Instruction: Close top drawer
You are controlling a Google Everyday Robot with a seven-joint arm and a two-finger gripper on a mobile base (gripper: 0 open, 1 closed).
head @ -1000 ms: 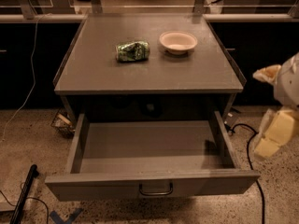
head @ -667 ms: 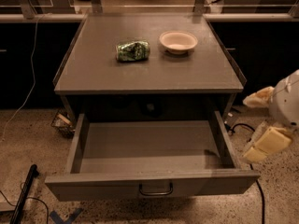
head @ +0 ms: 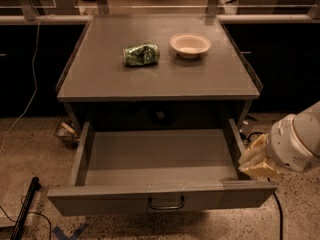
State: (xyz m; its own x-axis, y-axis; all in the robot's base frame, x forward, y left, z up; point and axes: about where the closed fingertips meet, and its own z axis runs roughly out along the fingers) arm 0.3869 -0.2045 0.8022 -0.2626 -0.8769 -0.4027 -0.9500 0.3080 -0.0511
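The top drawer (head: 160, 196) is a wide grey metal tray pulled far out from under the grey cabinet top (head: 100, 79). Its inside is bare and its broad flat front carries a small wire pull (head: 166, 203) at the centre. My gripper (head: 256, 160) comes in from the right on a white arm and sits at the drawer's right side wall, near the front right corner.
A crushed green can (head: 141, 54) and a white bowl (head: 190, 44) lie on the cabinet top. A dark bar (head: 22, 209) and cables lie on the speckled floor at the left. A cable runs on the floor at the right.
My gripper has moved left and down, from beside the cabinet's right side to the drawer's front right corner. The drawer has not moved.
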